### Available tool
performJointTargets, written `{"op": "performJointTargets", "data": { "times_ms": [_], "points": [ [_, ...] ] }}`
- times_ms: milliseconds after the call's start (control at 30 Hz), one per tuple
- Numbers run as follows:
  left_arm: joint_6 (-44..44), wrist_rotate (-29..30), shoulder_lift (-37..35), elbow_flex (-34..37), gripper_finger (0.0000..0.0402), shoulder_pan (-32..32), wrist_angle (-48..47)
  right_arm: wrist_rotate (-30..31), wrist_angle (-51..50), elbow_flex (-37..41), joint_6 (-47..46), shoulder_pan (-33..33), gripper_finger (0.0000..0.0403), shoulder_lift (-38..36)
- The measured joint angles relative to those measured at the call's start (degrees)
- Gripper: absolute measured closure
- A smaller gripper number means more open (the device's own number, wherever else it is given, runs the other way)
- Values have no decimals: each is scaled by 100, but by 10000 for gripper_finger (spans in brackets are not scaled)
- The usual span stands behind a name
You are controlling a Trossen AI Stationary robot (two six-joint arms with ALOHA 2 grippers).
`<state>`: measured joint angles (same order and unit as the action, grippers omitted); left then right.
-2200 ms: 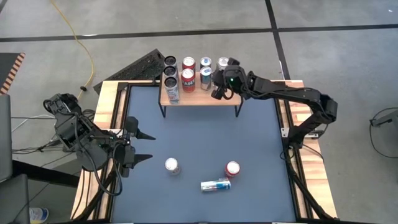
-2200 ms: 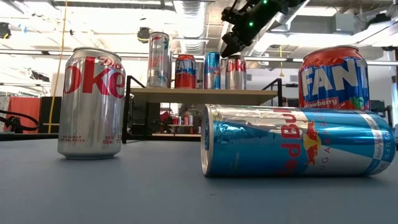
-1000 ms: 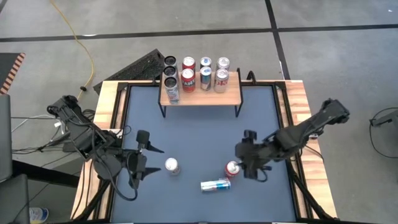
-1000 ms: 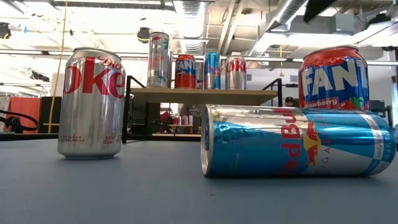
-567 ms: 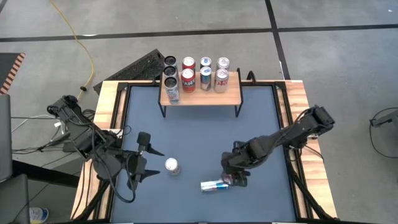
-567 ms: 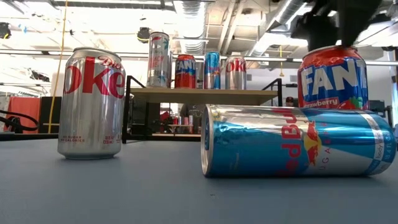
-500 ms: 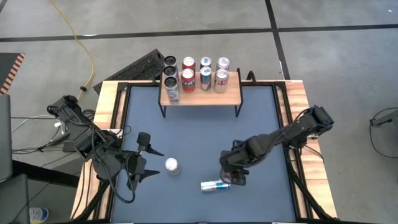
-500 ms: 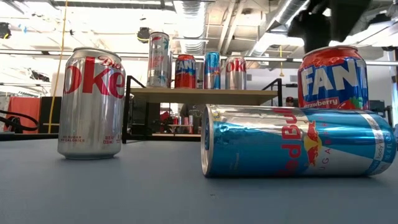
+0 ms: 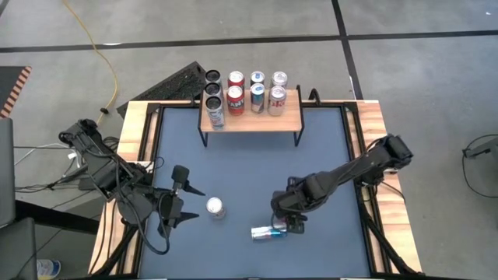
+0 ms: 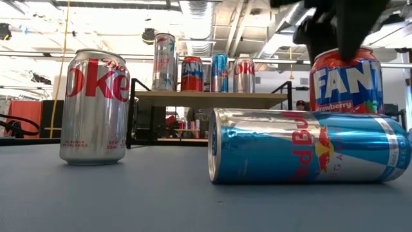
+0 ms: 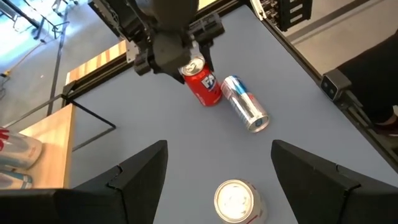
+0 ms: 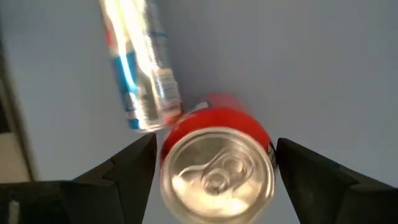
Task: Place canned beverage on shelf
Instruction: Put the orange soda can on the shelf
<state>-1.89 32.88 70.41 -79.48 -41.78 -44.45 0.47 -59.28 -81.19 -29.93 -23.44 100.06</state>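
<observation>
Red Fanta can directly under our right gripper, fingers spread either side of it.

The Fanta can (image 12: 217, 174) stands upright, long axis vertical, on the worktop (image 9: 249, 171), touching the fallen Red Bull can (image 10: 309, 147). Our right gripper (image 9: 285, 219) straddles it unclosed; the left gripper (image 9: 177, 198) waits released beside the Diet Coke can (image 9: 215, 207). The shelf (image 9: 289, 118) already holds 9 cans.
</observation>
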Motion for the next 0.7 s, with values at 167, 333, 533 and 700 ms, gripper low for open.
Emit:
{"op": "performJointTargets", "data": {
  "times_ms": [167, 333, 533, 700],
  "points": [
    [-8, 28, 0, 0, 127, 0, -1, -24, -124, -28, 26, 24, 90, 309],
    [-63, 57, 0, 0, 127, 0, 13, 79, -200, -2, -15, 63, 103, 262],
    [-43, 61, 0, 0, 127, 0, 20, 108, -295, 17, -65, 57, 132, 171],
    [-42, 65, 0, 0, 127, 0, 19, 122, -432, 15, 134, 106, 147, 160]
  ]
}}
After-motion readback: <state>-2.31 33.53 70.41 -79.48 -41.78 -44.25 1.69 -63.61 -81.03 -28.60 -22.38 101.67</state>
